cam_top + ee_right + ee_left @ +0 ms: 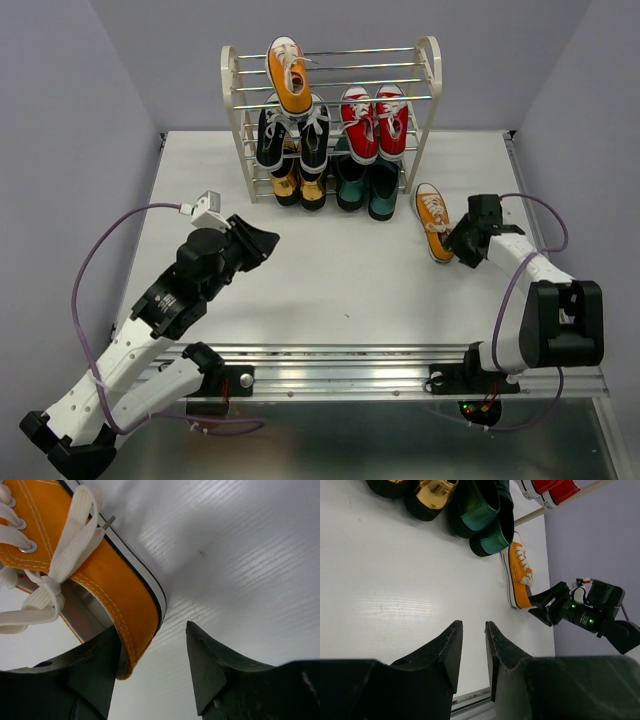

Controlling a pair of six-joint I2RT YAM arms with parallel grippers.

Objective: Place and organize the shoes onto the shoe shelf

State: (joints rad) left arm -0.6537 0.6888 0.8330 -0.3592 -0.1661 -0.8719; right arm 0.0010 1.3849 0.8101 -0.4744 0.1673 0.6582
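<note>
Right of the shoe shelf (431,60), on the white table (330,290), near the foot of the rack: one orange shoe (433,220), sole down, toe toward the back, heel toward the right gripper (460,243). Fingers of this gripper apart and set astride the heel wall: one finger (92,675) inside the shoe opening, against the orange canvas; other finger (212,675) outside, with a strip of bare table between it and the heel. Not clamped. Over the left half of the table, left gripper (266,243), well apart from every shoe, pointing toward the shelf, only a narrow gap between the jaws and nothing in it. On the shelf: second orange shoe (288,75) alone on the upper rods, black pair (275,135) and red pair (358,125) side by side on the middle tier. At the bottom, gold pair (288,185) and dark green pair (383,190).
</note>
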